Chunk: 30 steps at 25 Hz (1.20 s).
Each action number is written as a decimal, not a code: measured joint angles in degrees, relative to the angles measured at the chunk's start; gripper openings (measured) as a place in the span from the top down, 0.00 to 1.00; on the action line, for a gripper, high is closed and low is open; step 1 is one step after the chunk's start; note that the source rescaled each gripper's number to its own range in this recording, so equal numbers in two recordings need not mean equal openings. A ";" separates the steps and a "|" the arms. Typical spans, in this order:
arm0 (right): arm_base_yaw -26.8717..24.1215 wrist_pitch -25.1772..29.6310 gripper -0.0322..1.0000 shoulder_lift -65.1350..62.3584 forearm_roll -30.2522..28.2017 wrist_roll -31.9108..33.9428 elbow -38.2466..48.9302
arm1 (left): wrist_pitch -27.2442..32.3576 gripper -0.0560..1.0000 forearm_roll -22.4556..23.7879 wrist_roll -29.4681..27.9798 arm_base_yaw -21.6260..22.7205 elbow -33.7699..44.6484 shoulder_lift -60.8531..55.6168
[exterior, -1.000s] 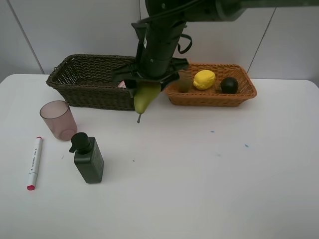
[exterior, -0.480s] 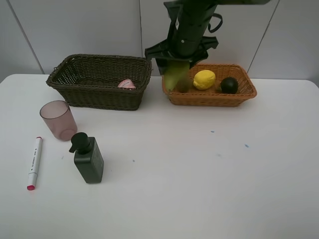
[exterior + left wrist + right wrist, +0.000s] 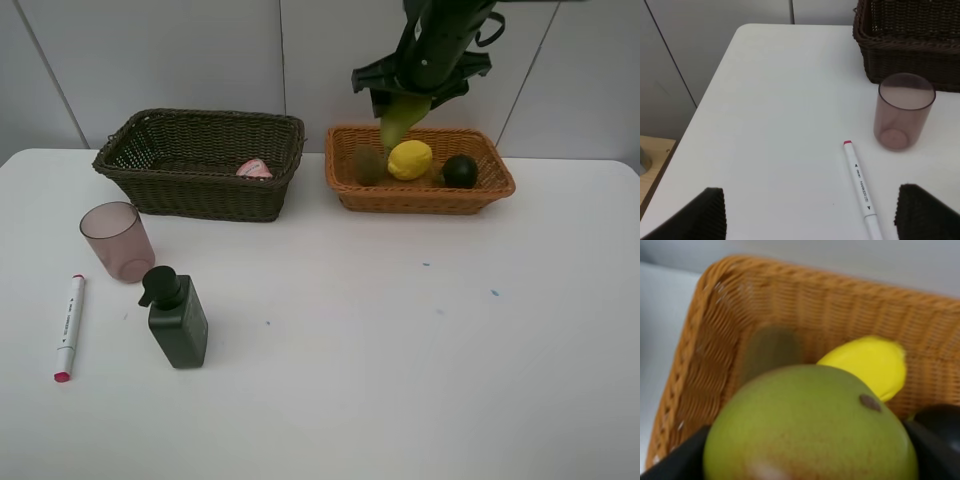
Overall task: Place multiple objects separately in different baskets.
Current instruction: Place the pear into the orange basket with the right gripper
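White table (image 3: 400, 350) | my right gripper (image 3: 408, 95) clamped on green-red pear (image 3: 400, 120), above shallow orange-tan wicker basket (image 3: 420, 205) | my left gripper (image 3: 810, 215): jaws wide apart over the table.

On my feed I saw the pear (image 3: 810, 425) was yellow-green with a reddish blush, lemon (image 3: 410, 160) bright yellow, kiwi (image 3: 368, 165) brown, round fruit (image 3: 460, 171) dark green. Orange-tan basket (image 3: 420, 203) and dark brown basket (image 3: 200, 195) were both woven. Cup (image 3: 117, 241) was see-through mauve, small object in the dark brown basket pink, pump bottle (image 3: 180, 325) dark, marker (image 3: 68, 326) white, red-tipped.
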 joint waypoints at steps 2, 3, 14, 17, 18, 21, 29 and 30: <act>-2.04 -2.30 0.35 0.00 0.00 0.00 0.00 | 0.00 0.10 0.00 0.00 0.00 0.00 0.00; -2.87 -3.53 0.35 0.00 0.00 0.00 0.00 | 0.00 0.10 0.00 0.00 0.00 0.00 0.00; -9.69 -11.07 0.35 4.34 -0.13 0.00 0.00 | 0.00 0.10 0.00 0.00 0.00 0.00 0.00; -9.82 -12.14 0.35 7.52 0.32 0.00 0.00 | 0.00 0.10 0.00 0.00 0.00 0.00 0.00; -9.82 -12.72 0.35 8.33 0.99 0.00 0.00 | 0.00 0.10 0.00 0.00 0.00 0.00 0.00; -9.82 -13.92 0.35 10.51 3.64 0.00 0.00 | 0.00 0.10 0.00 0.00 0.00 0.00 0.00; -9.82 -14.96 0.35 11.29 4.57 0.00 0.00 | 0.00 0.10 0.00 0.00 0.00 0.00 0.00; -9.82 -14.96 0.35 11.29 4.57 0.00 0.00 | 0.00 0.10 0.00 0.00 0.00 0.00 0.00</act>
